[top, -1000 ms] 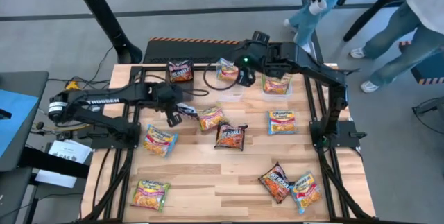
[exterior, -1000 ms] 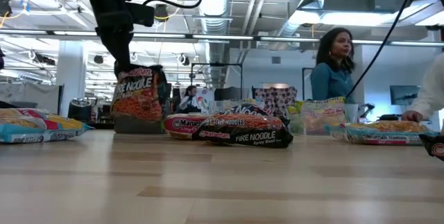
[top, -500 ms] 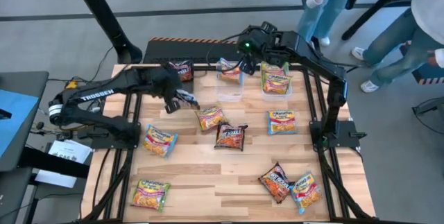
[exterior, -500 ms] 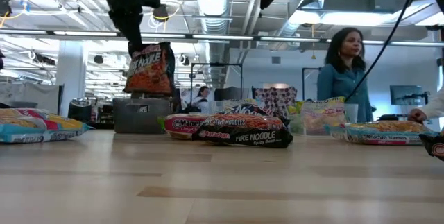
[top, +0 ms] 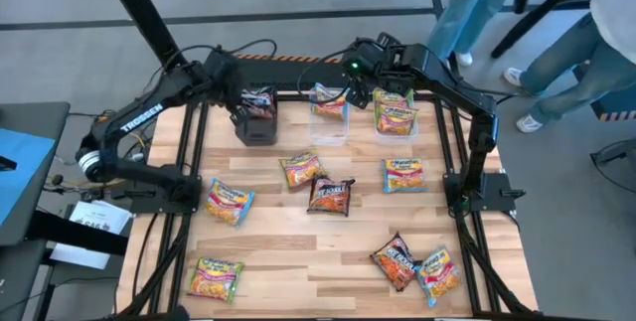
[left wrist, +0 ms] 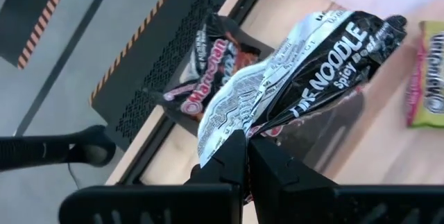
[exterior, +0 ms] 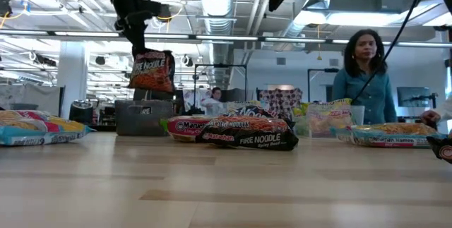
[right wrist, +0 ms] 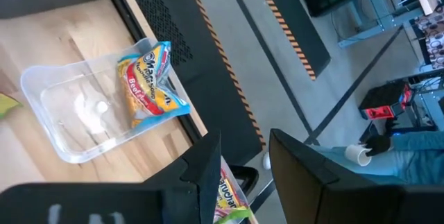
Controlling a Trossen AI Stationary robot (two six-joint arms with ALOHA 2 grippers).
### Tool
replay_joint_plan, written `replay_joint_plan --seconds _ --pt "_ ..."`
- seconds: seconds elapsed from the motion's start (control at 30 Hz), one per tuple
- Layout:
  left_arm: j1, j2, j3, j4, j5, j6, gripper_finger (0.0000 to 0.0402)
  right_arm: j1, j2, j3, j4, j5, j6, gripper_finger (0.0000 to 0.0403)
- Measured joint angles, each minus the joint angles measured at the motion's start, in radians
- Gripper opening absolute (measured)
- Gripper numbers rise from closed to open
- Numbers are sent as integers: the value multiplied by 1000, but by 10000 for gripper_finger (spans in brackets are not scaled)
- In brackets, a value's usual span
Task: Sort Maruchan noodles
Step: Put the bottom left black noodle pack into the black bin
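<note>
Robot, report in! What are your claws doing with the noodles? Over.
Left gripper shut on dark noodle packet, above black box. Right gripper open, beside clear tub. Nothing blocking.

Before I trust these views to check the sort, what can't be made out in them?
- High view: the left gripper is at the black box's left edge; whether the dark packaging there is in the box or above it is unclear.
- High view: whether the right gripper holds anything; only a packet edge shows between its fingers in the right wrist view.
- Low view: far packets overlap behind the Fire Noodle packet; their count is unclear.
</note>
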Motion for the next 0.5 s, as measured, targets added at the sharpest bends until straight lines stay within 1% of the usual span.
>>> replay_joint_plan --seconds 0.2,0.37,0.5 --pt "44 81 1 16 14 18 0 -1 0 0 0 0 0 147" --pt "58 158 1 23 -8 7 0 -1 0 0 0 0 0 147" --pt "62 204 1 54 9 -12 0 -1 0 0 0 0 0 147"
